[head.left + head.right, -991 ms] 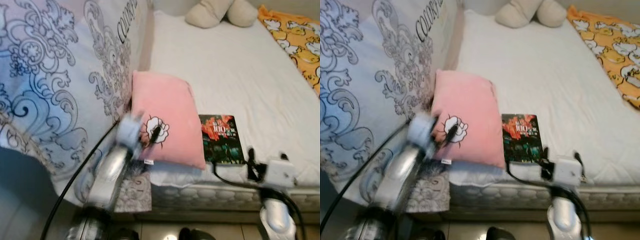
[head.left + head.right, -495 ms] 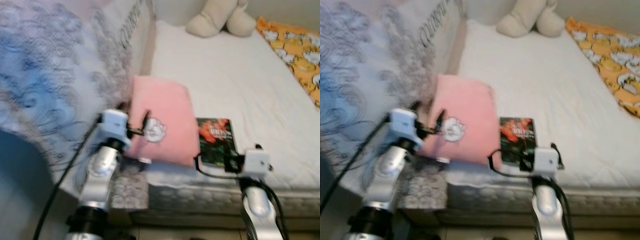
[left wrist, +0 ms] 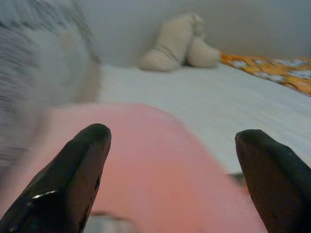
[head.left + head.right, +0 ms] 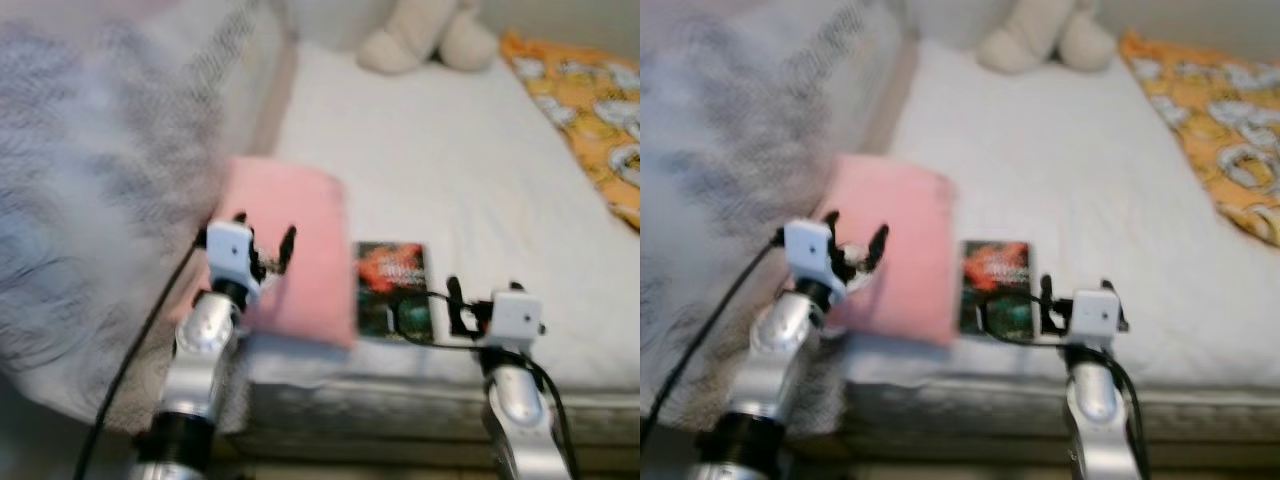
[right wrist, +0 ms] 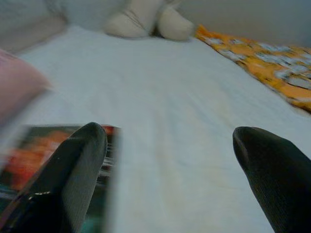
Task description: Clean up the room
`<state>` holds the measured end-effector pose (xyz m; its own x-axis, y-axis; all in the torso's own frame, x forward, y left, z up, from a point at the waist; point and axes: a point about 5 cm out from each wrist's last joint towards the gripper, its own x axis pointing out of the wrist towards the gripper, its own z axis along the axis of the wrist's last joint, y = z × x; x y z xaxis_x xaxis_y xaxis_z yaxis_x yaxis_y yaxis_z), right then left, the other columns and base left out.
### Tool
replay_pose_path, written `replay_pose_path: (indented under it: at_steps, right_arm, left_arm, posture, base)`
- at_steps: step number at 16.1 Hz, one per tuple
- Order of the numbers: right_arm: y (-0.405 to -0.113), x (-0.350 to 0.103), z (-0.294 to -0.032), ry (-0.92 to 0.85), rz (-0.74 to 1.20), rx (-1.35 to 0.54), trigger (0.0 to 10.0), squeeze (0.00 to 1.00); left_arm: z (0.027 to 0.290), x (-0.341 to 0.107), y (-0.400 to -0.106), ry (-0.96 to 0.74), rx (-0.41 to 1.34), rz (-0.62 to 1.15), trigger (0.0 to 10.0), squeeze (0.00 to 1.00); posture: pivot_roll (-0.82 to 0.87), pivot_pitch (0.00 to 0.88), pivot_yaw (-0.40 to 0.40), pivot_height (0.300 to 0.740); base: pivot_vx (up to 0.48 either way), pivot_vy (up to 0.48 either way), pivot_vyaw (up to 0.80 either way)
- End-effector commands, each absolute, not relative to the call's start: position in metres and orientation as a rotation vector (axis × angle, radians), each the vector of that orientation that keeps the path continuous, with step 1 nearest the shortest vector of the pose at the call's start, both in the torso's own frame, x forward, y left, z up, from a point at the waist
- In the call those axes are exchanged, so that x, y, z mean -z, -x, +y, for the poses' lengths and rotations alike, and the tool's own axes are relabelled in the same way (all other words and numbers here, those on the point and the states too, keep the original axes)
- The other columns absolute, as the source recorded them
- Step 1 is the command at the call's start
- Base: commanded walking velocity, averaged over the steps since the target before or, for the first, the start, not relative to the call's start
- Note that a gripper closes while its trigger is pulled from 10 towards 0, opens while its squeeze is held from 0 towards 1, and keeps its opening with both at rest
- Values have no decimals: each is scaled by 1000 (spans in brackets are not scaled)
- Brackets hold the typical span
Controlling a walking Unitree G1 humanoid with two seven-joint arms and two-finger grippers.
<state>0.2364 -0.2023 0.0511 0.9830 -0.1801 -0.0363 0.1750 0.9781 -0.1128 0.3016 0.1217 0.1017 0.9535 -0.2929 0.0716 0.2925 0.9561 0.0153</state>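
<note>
We should slide our left gripper (image 4: 262, 240), spread wide, around the pink pillow (image 4: 300, 245) at middle left; our right gripper (image 4: 480, 293) is spread too.

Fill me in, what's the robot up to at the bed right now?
The robot stands at the edge of the bed, both arms raised over it. The left tool is open above the near end of the pink pillow. The right tool is open beside the dark book, which lies flat next to the pillow. Neither holds anything. The picture is blurred. A plush toy and an orange blanket lie farther off.
</note>
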Motion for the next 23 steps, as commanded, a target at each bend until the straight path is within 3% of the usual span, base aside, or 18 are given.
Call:
replay_pose_path:
  at_steps: [1,5,17,18,21,22,23]
  right_arm:
    - [-239,-57,-203,92,17,170,10000,1000]
    - [-247,-62,-197,109,12,70,10000,1000]
    - [-264,-68,-192,112,11,7,10000,1000]
    - [-263,-68,-190,99,4,-2,10000,0]
    - [-262,-60,-182,111,42,-42,10000,0]
    - [-262,-58,-180,118,52,-47,10000,0]
    - [-262,-55,-180,114,61,-41,10000,0]
  left_arm:
    - [128,-95,-300,-20,275,-35,10000,1000]
    - [128,-94,-300,-37,267,-23,10000,1000]
    - [131,-94,-294,-45,266,-40,10000,1000]
    - [132,-94,-294,-46,269,-41,10000,1000]
    - [122,-93,-291,-64,346,-44,10000,1000]
    - [115,-90,-290,-64,393,-18,10000,329]
    - [108,-78,-290,-84,447,78,10000,0]
  posture:
    - [12,0,26,740]
    - [9,0,30,740]
    - [35,0,23,740]
    - [35,0,23,740]
    - [43,0,22,740]
    - [43,0,23,740]
    - [43,0,23,740]
  base:
    - [266,-398,0]
    - [268,-396,0]
    - [289,-378,0]
    - [311,-364,0]
    - [343,-325,-444]
    - [341,0,-656]
    - [0,0,-656]
